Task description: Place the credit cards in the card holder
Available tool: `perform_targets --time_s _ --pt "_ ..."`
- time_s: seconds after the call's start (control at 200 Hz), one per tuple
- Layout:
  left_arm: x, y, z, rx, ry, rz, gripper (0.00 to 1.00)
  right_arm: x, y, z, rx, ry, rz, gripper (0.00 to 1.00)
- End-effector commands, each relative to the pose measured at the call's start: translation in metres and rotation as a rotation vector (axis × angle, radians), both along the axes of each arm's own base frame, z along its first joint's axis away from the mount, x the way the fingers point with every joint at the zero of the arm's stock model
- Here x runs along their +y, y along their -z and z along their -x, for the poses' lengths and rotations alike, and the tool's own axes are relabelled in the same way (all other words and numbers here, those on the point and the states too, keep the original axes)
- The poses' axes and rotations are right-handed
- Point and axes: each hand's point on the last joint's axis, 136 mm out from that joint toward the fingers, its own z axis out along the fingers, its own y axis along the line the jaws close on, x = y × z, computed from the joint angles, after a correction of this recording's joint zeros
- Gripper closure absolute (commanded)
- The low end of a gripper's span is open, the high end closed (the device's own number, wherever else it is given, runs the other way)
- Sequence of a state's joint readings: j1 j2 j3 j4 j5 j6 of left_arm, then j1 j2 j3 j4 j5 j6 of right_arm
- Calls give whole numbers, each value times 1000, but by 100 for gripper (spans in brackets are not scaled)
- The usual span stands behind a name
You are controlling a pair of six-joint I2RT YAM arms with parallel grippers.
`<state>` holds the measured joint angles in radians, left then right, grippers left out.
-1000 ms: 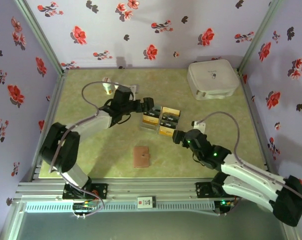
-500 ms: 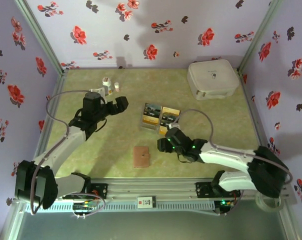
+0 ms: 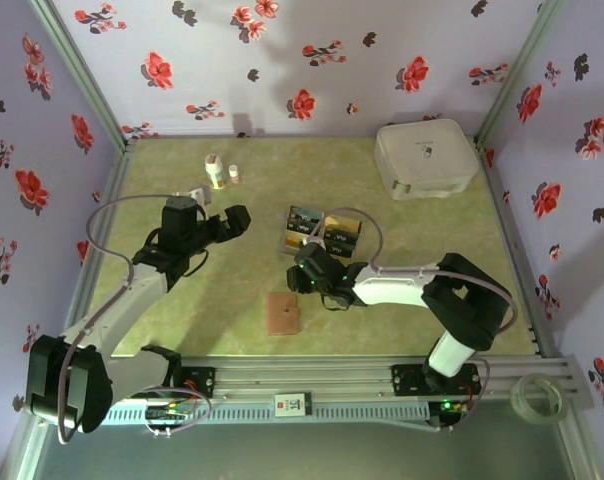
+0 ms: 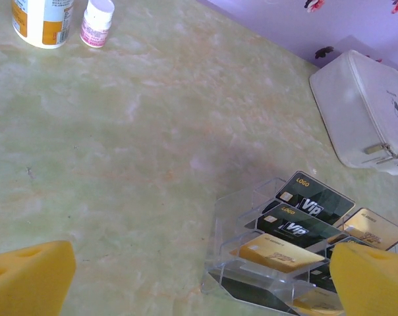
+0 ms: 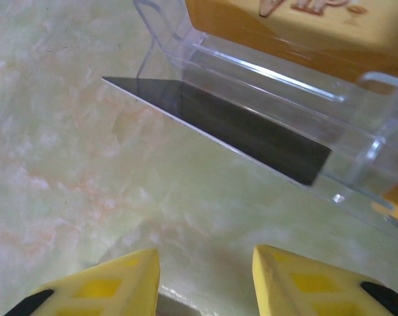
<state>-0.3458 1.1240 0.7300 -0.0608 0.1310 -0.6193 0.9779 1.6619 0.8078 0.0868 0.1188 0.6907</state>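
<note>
Showing black and gold faces, credit cards (image 4: 298, 227); left fingers (image 4: 28, 276) spread, right fingers (image 5: 100, 286) apart, empty.

Lab test booth (floral paper walls (image 3: 282, 70)), aluminium frame (image 3: 312, 378).

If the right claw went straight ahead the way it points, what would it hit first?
Probably the black card at the clear tray's front edge, beyond a bare strip of table; depth is unclear.
</note>
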Motion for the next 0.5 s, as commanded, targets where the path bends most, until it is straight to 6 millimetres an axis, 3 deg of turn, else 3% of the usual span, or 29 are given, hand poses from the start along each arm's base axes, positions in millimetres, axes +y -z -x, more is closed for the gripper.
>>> perform_targets --time_s 0.0,0.495 --pt "8 3 5 7 -24 -1 0 9 -6 -16 -57 14 18 60" --pt "11 3 20 13 -24 11 0 -3 5 -89 -71 114 94 60"
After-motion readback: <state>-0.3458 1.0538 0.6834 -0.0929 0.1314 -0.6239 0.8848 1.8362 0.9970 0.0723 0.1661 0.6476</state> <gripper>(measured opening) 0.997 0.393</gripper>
